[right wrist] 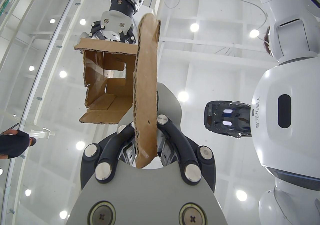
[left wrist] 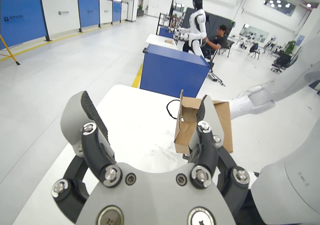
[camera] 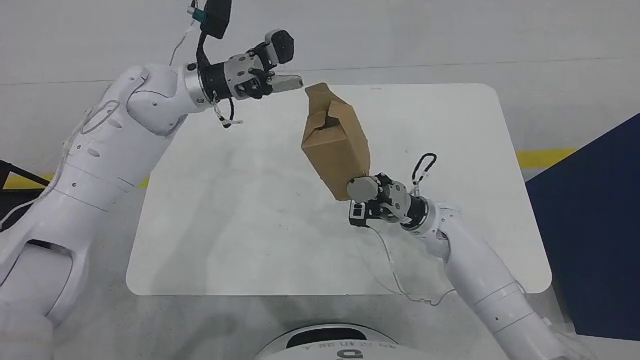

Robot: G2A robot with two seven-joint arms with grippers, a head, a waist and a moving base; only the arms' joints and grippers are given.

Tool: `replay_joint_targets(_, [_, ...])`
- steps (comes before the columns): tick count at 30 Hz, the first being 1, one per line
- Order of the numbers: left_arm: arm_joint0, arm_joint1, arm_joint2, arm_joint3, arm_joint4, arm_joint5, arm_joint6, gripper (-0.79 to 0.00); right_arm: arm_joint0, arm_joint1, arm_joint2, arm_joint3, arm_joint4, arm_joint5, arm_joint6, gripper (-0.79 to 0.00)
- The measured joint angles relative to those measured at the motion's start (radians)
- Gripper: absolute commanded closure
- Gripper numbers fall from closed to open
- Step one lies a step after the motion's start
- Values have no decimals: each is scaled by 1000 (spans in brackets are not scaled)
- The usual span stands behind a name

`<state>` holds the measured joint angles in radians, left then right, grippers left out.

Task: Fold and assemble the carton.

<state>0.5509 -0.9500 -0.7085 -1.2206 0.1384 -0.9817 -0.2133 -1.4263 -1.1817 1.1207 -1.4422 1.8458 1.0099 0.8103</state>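
Note:
A brown cardboard carton (camera: 335,142), partly formed with open flaps, is held tilted above the middle of the white table (camera: 230,230). My right gripper (camera: 365,198) grips its near lower end; in the right wrist view that gripper (right wrist: 146,113) is shut on one upright flap of the carton (right wrist: 146,66), whose open inside faces the camera. My left gripper (camera: 285,78) hangs open above the table's far edge, a short way left of the carton and apart from it. In the left wrist view its fingers (left wrist: 86,111) stand wide apart, with the carton (left wrist: 183,133) beyond them.
A blue cabinet (camera: 600,210) stands off the table's right side, and is seen past the table's edge as the cabinet (left wrist: 172,73) in the left wrist view. A black cable loop (camera: 425,168) sticks out at the right wrist. Bare table lies left of the carton.

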Motion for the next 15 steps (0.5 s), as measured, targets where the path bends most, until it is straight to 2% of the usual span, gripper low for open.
replay_joint_targets(2, [-7,-2,-25,19,46,71,25,-785,-2,0,0,-4,0,2,-2,0])
replay_joint_targets(5, [-4,-7,-30,0,128,143,24,-785,-5,1,-3,-9,-10,3,-3,0])
replay_joint_targets(7, [-1,-12,-20,-21,155,146,-13,-785,-7,2,-7,-18,-20,3,-3,0])
replay_joint_targets(10, [-6,-17,-14,-33,159,154,-68,-742,-15,6,-11,-38,-43,2,-2,0])
replay_joint_targets(12, [-5,-22,-10,-41,156,150,-87,-751,-22,9,-10,-47,-53,1,-1,0])
replay_joint_targets(15, [3,-31,11,-56,83,78,-135,-779,-30,14,-7,-51,-57,-5,5,0])
